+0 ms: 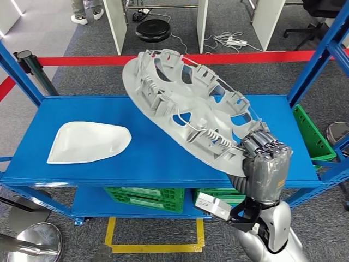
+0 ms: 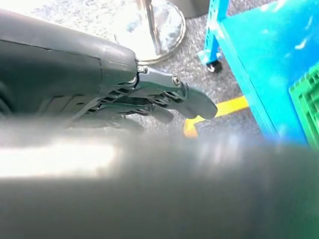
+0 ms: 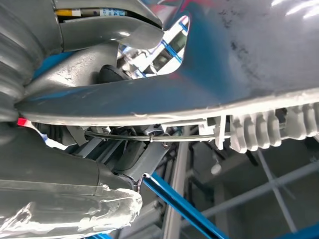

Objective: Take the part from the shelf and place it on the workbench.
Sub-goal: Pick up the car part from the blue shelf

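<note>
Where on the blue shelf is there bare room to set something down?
Bare blue between the white cover and the wheel cover, and along the shelf front edge. Crowded at the right, where the right hand holds the wheel cover.

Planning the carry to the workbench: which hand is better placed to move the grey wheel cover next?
The right hand: it already grips the wheel cover by its rim, tilted above the blue shelf. The left hand hangs low near the floor, holding nothing.

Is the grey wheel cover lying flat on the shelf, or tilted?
Tilted: the wheel cover is gripped at its near edge by the right hand.
</note>
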Robot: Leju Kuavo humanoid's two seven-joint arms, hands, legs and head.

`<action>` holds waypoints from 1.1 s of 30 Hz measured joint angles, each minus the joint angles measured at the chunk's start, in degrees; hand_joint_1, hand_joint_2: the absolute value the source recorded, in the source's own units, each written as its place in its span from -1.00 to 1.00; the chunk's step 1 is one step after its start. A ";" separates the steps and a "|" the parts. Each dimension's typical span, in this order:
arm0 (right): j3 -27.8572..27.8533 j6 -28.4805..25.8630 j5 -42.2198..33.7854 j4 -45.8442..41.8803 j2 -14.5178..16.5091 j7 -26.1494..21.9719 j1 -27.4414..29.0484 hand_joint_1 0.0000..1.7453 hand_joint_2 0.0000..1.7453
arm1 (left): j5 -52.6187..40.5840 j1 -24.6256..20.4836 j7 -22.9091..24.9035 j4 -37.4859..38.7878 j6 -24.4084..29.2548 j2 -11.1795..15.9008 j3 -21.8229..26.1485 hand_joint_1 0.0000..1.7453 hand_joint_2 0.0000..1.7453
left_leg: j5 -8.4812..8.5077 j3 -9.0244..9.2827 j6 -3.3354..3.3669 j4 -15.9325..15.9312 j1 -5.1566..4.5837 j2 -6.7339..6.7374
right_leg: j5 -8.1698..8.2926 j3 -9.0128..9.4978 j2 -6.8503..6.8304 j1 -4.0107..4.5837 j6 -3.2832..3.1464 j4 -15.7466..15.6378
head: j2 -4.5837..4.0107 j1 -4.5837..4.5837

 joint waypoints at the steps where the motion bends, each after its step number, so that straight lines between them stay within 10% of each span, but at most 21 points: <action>1: 0.44 0.00 -0.02 0.32 0.00 0.32 -0.06 1.00 1.00 | 0.12 -0.04 -0.20 0.14 -0.29 0.16 -0.03 -1.00 1.00 | -0.53 -0.22 -0.30 0.56 0.06 0.00 | 0.07 0.05 -0.02 -0.06 -0.33 -0.08 | 0.00 -0.08; 5: 2.00 0.00 -0.06 1.35 0.00 1.16 -0.68 1.00 1.00 | 0.53 -0.29 0.57 0.60 1.45 0.15 -0.06 -1.00 1.00 | -6.54 -5.68 -1.14 12.34 0.35 0.03 | 0.20 0.10 -0.15 -0.14 -1.29 -0.25 | 0.00 -0.51; 7: 2.48 0.00 -0.04 1.62 0.00 1.46 -0.64 1.00 1.00 | 0.32 -0.21 2.23 0.64 3.41 -0.13 -0.06 -1.00 1.00 | -6.59 -7.37 -1.02 15.65 0.36 0.03 | 0.15 0.18 -0.10 -0.01 -1.35 -0.25 | 0.00 -0.52; 11: 2.92 -0.01 0.22 1.81 0.00 2.11 -0.50 1.00 1.00 | -0.09 -0.09 3.99 0.46 5.59 -0.47 -0.06 -1.00 1.00 | 0.08 -2.15 0.26 4.00 0.06 0.01 | 0.02 0.38 0.13 0.38 -1.17 -0.17 | 0.00 -0.49; 16: 3.10 -0.08 0.52 1.79 0.00 2.30 0.04 1.00 1.00 | -0.43 0.42 4.85 -0.25 7.12 -0.81 -0.04 -1.00 1.00 | 0.55 -0.59 1.16 -0.06 0.01 0.10 | -0.53 -0.33 -0.03 0.40 0.14 0.33 | 0.00 -0.41; 22: 2.75 -0.11 0.55 1.74 0.00 1.48 1.56 1.00 1.00 | -1.15 0.70 5.71 -0.83 8.23 -1.03 -0.05 -1.00 1.00 | 0.86 -0.46 1.79 -0.40 0.22 0.16 | -7.45 -7.32 -0.05 0.09 1.34 15.67 | 0.00 0.00; 27: 1.46 -0.13 0.57 1.20 0.08 0.37 2.68 1.00 1.00 | -1.58 1.01 6.40 -1.39 8.96 -1.15 -0.08 -1.00 1.00 | 0.91 -0.72 1.18 0.19 -0.03 0.08 | -0.46 0.13 -0.12 0.03 0.76 0.82 | 0.00 -0.05; 31: -0.25 -0.15 0.50 0.23 0.52 -1.10 4.28 1.00 1.00 | -1.80 1.54 6.93 -2.12 9.31 -1.04 -0.15 -1.00 1.00 | 0.77 -1.27 0.01 0.66 -0.03 0.03 | 0.27 0.33 -0.08 0.04 -0.48 -0.22 | 0.00 -0.10; 33: -1.31 -0.15 0.37 -0.33 1.01 -1.99 5.05 1.00 1.00 | -1.83 1.88 7.25 -2.62 9.50 -0.95 -0.22 -1.00 1.00 | -2.36 -2.60 -0.59 4.20 0.11 0.01 | 0.85 -0.03 -0.24 -0.21 -1.28 -0.49 | 0.00 -0.36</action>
